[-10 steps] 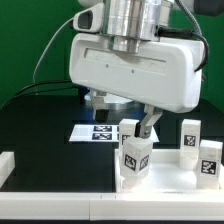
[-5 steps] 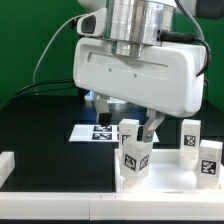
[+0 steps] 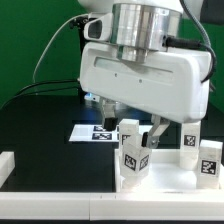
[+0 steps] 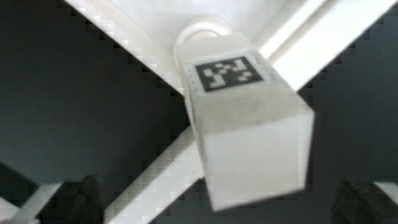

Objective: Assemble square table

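A white block leg (image 3: 133, 152) with black-and-white tags stands upright on the white square table top (image 3: 165, 180) near the front. In the wrist view the same leg (image 4: 246, 125) shows its tag on a long side, with the top's raised rims (image 4: 134, 45) running behind it. My gripper (image 3: 131, 124) hangs right above this leg, open, with one dark finger (image 4: 77, 200) on each side and clear gaps to the leg; it holds nothing (image 4: 221, 206). Two more tagged legs (image 3: 190, 138) (image 3: 211, 160) stand at the exterior view's right.
The marker board (image 3: 92, 132) lies on the black table behind the leg. A plain white bar (image 3: 5, 166) sits at the exterior view's left edge. The gripper's wide white body (image 3: 145, 80) hides much of the middle of the scene.
The gripper has shifted toward the exterior view's right and slightly lower over the standing leg. The leg and other parts have not moved.
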